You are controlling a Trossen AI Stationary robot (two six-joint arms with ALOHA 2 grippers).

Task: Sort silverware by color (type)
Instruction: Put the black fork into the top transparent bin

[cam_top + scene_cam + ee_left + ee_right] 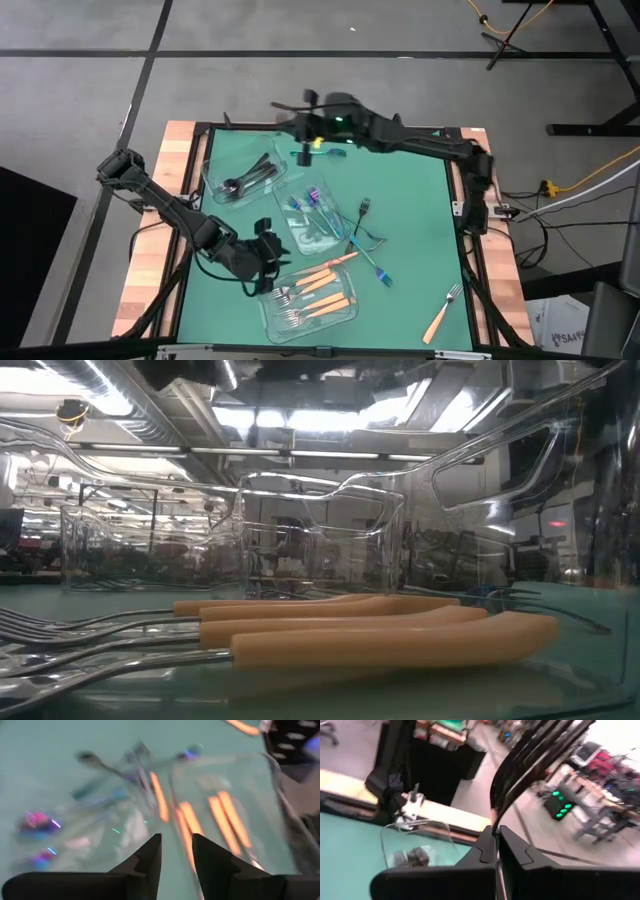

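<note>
A black fork (530, 760) is pinched in the right claw (496, 837), raised above the bench's (420, 200) far edge. The left claw (176, 851), fingers parted and empty, hovers beside the container of orange-handled forks (320, 295).

Table (420, 200): matt green mat surface, framed by bare light wood at the left and right edges. Containers (310, 305): clear, glossy plastic with bright reflections on the walls. Orange-handled forks (380, 640): smooth, satin orange handles on polished silver metal shafts and tines. Iridescent utensils (312, 198): shiny metallic finish shifting blue, purple and teal. Black utensils (245, 178): dark, low-sheen finish. Left gripper (176, 856) and right gripper (496, 842): matt black fingers, smooth faces
</note>
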